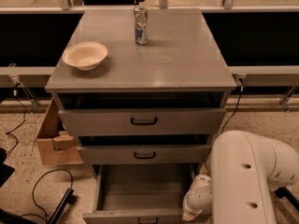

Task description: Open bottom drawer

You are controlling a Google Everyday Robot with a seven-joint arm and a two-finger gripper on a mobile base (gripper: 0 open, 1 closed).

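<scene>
Bottom drawer [140, 192] stands pulled out at the foot of the cabinet [154, 69], its front panel cut off by the near edge. Gripper [190, 213] sits at its near right corner, largely hidden; whether it is open or closed cannot be told.

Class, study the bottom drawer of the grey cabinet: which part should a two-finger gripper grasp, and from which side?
Grip the small black loop handle centred on the front panel of the bottom drawer, coming straight from the front: it is the only part that protrudes. The gripper sits by the drawer's front right corner.
</scene>
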